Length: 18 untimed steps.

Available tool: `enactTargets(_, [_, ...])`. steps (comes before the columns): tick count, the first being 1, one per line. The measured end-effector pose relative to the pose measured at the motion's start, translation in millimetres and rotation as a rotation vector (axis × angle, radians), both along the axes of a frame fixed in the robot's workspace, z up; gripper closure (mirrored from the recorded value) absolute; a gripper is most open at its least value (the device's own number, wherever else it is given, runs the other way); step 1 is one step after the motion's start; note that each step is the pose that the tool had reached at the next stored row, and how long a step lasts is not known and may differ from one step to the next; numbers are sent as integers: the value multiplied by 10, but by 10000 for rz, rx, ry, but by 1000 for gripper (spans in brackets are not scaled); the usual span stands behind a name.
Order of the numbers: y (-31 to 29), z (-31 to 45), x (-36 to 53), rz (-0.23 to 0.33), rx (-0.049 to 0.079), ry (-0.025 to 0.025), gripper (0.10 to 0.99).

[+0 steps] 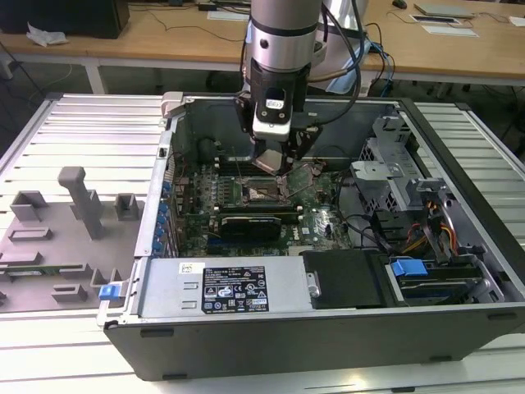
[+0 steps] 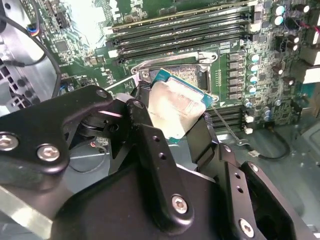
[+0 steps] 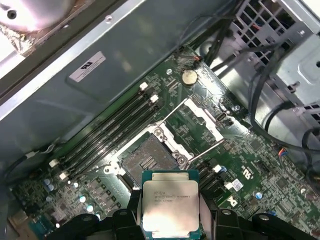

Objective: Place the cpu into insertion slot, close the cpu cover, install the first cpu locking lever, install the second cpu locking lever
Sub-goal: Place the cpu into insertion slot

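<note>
My gripper (image 1: 271, 161) hangs inside the open computer case, shut on the cpu (image 1: 267, 160). The cpu (image 3: 170, 202) is a square chip with a pale metal top and a green edge; black fingers (image 3: 128, 216) clamp two opposite sides. In the second wrist view the cpu (image 2: 172, 107) sits tilted between the fingers (image 2: 142, 120), apart from and above the board. The insertion slot (image 3: 148, 160) lies bare just beyond the chip, with a glinting centre. The cpu cover (image 3: 201, 118) stands swung open beside the slot. Two thin locking levers (image 3: 210, 152) stick up, unlatched.
Rows of memory slots (image 3: 107, 132) run beside the socket. A memory module sits in front of it, then a labelled power supply (image 1: 234, 287). Cables and a drive cage (image 1: 426, 222) crowd the exterior view's right. Grey fixtures (image 1: 74, 205) stand outside on the left.
</note>
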State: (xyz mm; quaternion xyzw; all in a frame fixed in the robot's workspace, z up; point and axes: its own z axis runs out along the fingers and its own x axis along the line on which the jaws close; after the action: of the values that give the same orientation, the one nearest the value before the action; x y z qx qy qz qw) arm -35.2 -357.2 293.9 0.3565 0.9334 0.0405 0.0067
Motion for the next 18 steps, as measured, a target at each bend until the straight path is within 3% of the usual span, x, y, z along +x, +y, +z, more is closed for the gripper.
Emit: enactTargets(18, [0, -22, 0, -2890, -52, 0, 545])
